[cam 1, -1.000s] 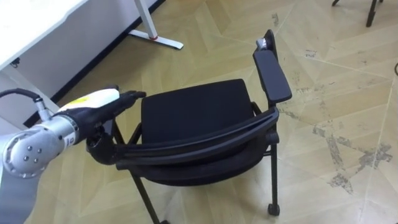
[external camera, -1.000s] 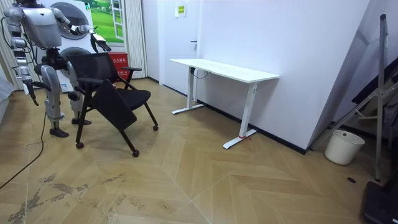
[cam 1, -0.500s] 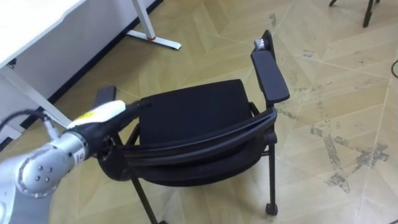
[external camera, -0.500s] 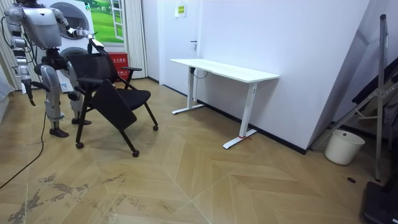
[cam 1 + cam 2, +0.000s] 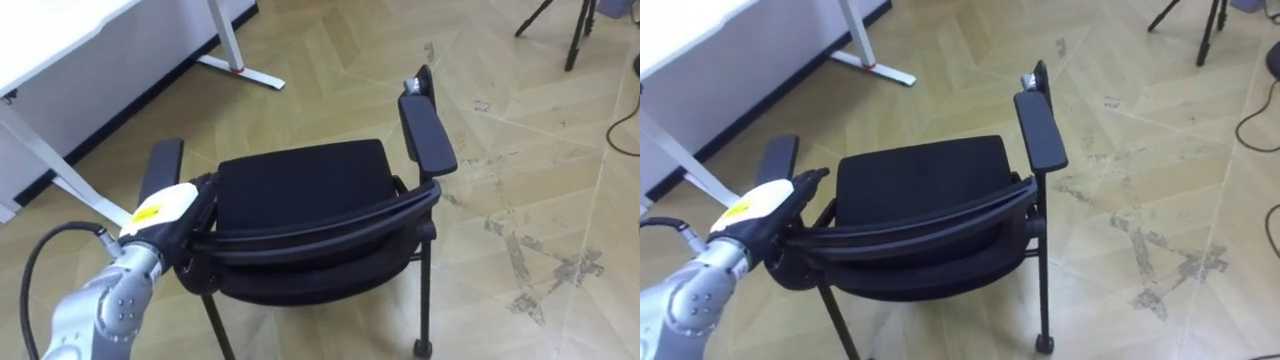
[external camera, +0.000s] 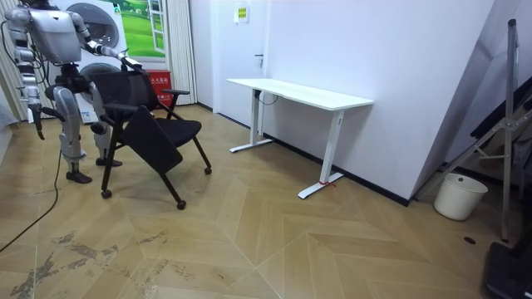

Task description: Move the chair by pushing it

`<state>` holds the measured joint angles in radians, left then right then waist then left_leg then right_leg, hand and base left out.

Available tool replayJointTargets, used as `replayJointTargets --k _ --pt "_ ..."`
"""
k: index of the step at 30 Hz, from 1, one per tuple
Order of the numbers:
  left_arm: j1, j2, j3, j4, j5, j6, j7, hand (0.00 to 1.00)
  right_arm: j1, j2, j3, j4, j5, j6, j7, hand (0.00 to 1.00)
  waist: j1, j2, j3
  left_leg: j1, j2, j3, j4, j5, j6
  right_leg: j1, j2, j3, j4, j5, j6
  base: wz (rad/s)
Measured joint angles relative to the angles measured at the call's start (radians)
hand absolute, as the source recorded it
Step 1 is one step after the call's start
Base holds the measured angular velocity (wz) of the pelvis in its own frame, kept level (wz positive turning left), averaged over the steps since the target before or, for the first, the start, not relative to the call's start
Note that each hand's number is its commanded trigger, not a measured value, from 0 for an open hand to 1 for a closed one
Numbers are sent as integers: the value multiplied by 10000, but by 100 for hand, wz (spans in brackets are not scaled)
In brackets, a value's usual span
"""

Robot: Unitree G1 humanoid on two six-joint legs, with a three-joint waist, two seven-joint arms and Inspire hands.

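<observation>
Left robot hand (image 5: 165, 210) at backrest's left end of black padded wheeled chair (image 5: 300, 185); spread, not clasping. Chair legs visible below seat.

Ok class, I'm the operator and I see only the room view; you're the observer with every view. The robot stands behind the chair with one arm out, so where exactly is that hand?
Observer: In the left eye view its left hand lies at the left end of the chair's backrest rail, just behind the left armrest.
Operator: Is it gripping the rail?
Observer: It doesn't look so. In the right eye view the fingers slant forward and to the right.
Operator: Anything ahead of the chair?
Observer: A tripod's legs stand ahead to the right, well apart from the chair.
</observation>
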<state>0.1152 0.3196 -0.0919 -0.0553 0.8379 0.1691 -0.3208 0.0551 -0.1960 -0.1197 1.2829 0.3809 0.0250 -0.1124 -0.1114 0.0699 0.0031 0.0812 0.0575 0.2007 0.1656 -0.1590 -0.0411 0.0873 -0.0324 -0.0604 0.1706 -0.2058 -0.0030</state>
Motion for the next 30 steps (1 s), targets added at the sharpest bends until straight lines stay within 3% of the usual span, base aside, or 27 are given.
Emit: replayJointTargets --k 5,12,13,15,16,17,30 --pt "60 3 -89 -3 122 147 313 0 19 0 -11 -88 58 213 17 0 -198 -48 19 -23 -9 3 1 -1 0 -13 -3 34 1 4 31 0" --pt "130 1 -121 13 300 224 426 0 53 30 -12 -135 -36 215 13 0 -246 -41 16 -14 -7 50 8 -1 0 -12 0 58 18 10 30 0" --pt "143 1 -126 12 294 223 464 15 54 30 -12 -138 -35 215 13 0 -246 -40 16 -14 -7 51 7 -1 0 -12 0 70 17 11 29 0" --pt "195 2 -153 5 295 223 556 65 56 29 -12 -138 -37 214 -20 0 -246 -34 12 -11 -7 51 6 0 0 -12 3 94 17 12 28 0" --pt "198 2 -162 5 296 223 561 95 58 29 -12 -144 -42 215 -33 0 -243 -33 12 -9 -8 52 6 -1 0 -12 5 104 18 12 28 0" --pt "205 3 -167 4 297 223 565 100 62 29 -12 -177 -81 215 -59 0 -236 -29 11 -6 -8 53 6 0 0 -13 9 130 18 12 28 0" --pt "322 86 -301 -23 715 125 650 100 107 29 -22 -435 -362 200 -72 0 -231 -30 10 0 -11 126 5 0 0 -39 10 209 16 13 28 0"
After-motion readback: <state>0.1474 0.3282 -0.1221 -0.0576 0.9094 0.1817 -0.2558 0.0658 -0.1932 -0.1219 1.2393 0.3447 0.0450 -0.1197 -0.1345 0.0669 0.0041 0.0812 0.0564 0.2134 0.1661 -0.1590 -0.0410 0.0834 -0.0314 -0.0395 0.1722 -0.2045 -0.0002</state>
